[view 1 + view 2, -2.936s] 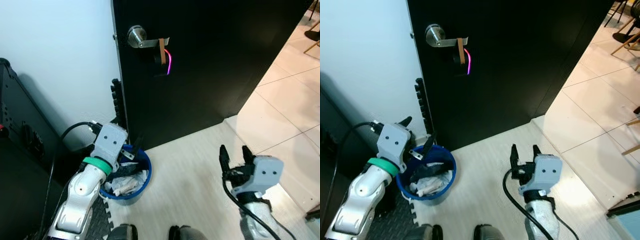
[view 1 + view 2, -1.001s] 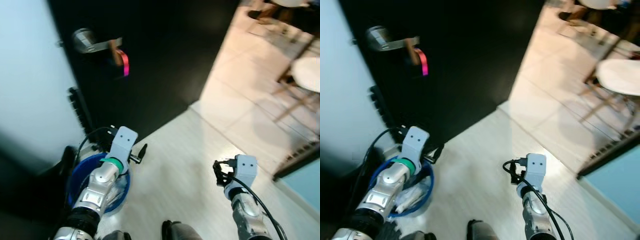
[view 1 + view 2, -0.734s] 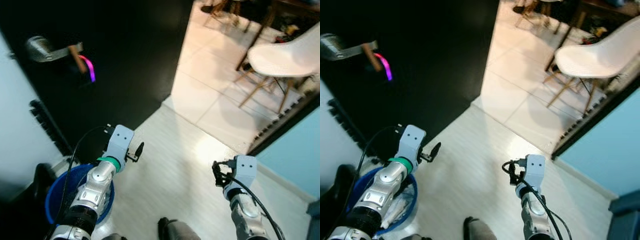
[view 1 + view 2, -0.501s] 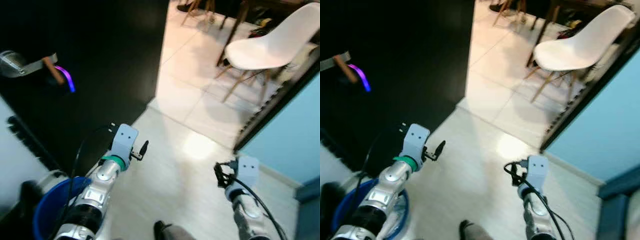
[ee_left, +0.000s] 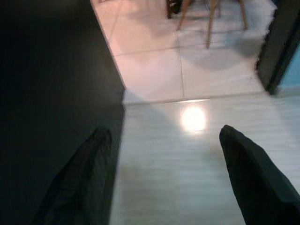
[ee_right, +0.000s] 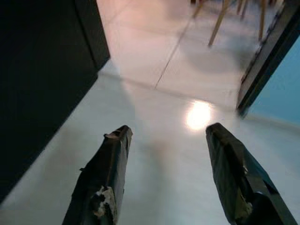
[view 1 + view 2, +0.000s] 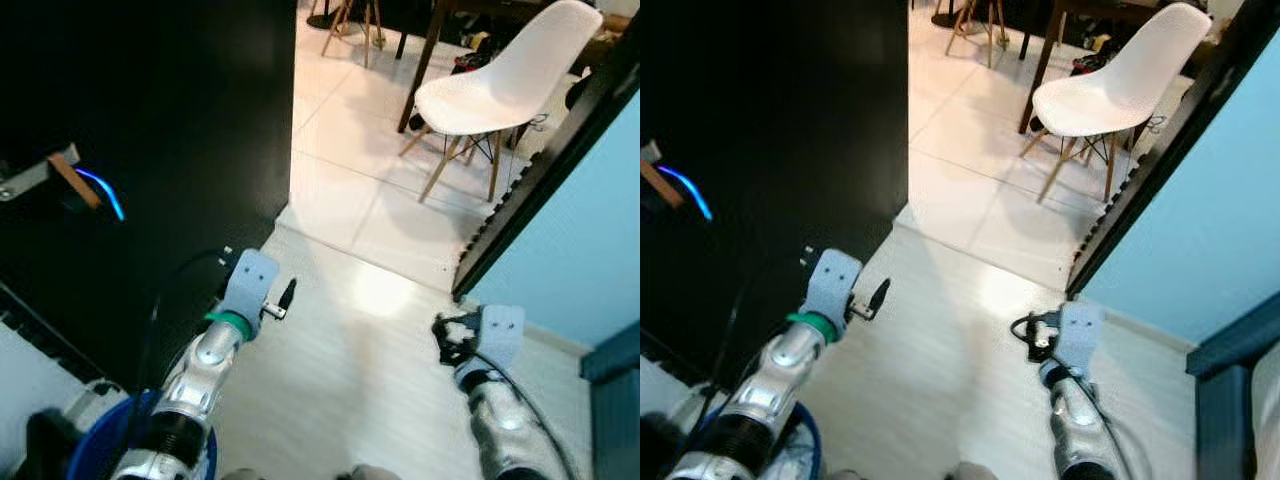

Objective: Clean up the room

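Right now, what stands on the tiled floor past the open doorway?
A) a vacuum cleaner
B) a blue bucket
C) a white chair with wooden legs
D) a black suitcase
C: a white chair with wooden legs stands on the tiled floor beyond the black door.

Blue bin (image 7: 95, 452) cut by frame edge; contents prob. hidden.

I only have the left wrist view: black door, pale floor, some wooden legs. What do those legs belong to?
Observer: A white moulded plastic chair with wooden legs, on the tiled floor beyond the doorway.
Operator: Where's the bin?
Observer: The blue round plastic bucket sits low at the robot's left side, next to the black door.
Operator: Right pincer carrying anything?
Observer: No, the right pincer is open and empty.
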Controlling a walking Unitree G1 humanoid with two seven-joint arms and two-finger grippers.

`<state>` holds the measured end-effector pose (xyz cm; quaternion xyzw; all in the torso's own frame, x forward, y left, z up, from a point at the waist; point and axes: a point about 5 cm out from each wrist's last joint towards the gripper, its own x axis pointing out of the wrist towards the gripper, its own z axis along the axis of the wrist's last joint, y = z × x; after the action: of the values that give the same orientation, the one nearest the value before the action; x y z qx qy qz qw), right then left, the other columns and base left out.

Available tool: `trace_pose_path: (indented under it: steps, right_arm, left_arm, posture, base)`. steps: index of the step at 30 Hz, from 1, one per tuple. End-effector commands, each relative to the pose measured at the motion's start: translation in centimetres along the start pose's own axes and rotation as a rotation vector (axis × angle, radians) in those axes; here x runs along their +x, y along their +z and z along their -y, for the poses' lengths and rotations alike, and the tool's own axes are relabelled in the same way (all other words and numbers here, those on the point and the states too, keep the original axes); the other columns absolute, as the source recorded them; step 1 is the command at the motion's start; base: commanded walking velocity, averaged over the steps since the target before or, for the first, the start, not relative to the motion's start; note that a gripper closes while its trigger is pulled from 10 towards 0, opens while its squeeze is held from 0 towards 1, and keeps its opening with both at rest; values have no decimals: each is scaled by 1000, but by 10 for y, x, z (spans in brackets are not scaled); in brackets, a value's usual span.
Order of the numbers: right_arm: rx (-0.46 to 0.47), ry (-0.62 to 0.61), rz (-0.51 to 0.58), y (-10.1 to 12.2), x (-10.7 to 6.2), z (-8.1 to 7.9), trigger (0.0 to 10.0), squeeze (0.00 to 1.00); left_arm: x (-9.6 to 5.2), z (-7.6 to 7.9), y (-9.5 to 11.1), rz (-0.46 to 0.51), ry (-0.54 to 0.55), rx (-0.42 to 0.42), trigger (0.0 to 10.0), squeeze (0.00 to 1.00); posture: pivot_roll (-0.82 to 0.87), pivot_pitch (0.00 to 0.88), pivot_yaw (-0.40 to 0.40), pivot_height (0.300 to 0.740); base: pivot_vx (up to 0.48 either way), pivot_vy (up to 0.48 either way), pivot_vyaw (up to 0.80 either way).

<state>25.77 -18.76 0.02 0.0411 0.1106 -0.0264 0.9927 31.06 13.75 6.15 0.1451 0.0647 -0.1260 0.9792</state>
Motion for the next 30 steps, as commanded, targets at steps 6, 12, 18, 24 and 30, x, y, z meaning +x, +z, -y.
trace_pose_path:
  steps: [6,12,18,24,30]
  right_arm:
    - [-6,-36,-10,-1,-1,12,10000,0]
    - [-30,-41,3,1,0,13,10000,0]
    - [-29,-39,12,3,1,11,10000,0]
    - [-27,-35,9,2,1,10,10000,0]
    - [-29,-36,10,2,2,9,10000,0]
  left_arm:
    - [2,8,3,14,-21,0,10000,0]
    - [2,8,1,10,-23,1,10000,0]
    - [-1,16,-1,8,-78,-6,10000,0]
    - [-1,16,1,25,-76,6,10000,0]
    - [0,16,3,37,-80,14,10000,0]
  posture:
    - [38,27,-3,740]
    - [41,33,-2,740]
    - [41,33,-2,740]
    - [42,34,0,740]
    - [42,34,0,740]
  base:
    - [416,240,-800]
    - [417,120,-133]
    - [0,0,0]
    - [0,0,0]
    - [0,0,0]
